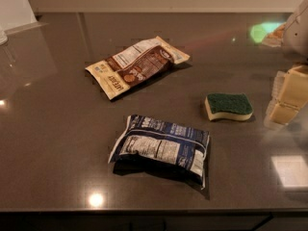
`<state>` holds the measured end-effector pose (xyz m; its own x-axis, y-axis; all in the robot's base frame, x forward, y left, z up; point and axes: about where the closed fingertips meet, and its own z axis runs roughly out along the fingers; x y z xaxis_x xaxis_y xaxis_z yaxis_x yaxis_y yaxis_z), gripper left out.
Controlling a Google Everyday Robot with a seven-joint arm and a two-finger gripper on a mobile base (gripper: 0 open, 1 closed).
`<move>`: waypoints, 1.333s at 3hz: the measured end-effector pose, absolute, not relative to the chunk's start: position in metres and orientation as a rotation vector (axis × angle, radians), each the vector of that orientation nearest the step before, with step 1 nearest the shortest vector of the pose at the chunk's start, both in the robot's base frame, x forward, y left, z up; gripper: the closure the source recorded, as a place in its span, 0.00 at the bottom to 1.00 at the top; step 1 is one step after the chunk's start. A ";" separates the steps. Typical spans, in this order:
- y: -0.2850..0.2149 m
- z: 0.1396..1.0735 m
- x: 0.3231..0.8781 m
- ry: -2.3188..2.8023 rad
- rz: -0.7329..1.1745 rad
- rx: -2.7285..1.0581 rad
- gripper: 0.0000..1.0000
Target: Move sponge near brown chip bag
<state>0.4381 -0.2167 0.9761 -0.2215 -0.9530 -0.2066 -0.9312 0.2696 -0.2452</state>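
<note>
The sponge (229,106), dark green on top over pale cream foam, lies flat on the dark countertop (57,129) at the right of middle. The brown chip bag (137,65), brown in the middle with cream-yellow ends and a white label, lies flat at the back centre, well to the upper left of the sponge. My gripper (288,97), cream coloured, enters at the right edge just to the right of the sponge, apart from it and holding nothing that I can see.
A dark blue and white bag (161,147) lies in front of the sponge and the brown bag, near the front edge of the counter (144,210). A white arm part (297,28) shows at the top right. A pale wall runs along the back.
</note>
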 end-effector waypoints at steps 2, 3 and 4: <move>-0.224 0.961 0.464 2.235 -0.059 -1.687 0.00; -0.224 0.961 0.464 2.235 -0.059 -1.687 0.00; -0.228 0.955 0.472 2.230 -0.018 -1.693 0.00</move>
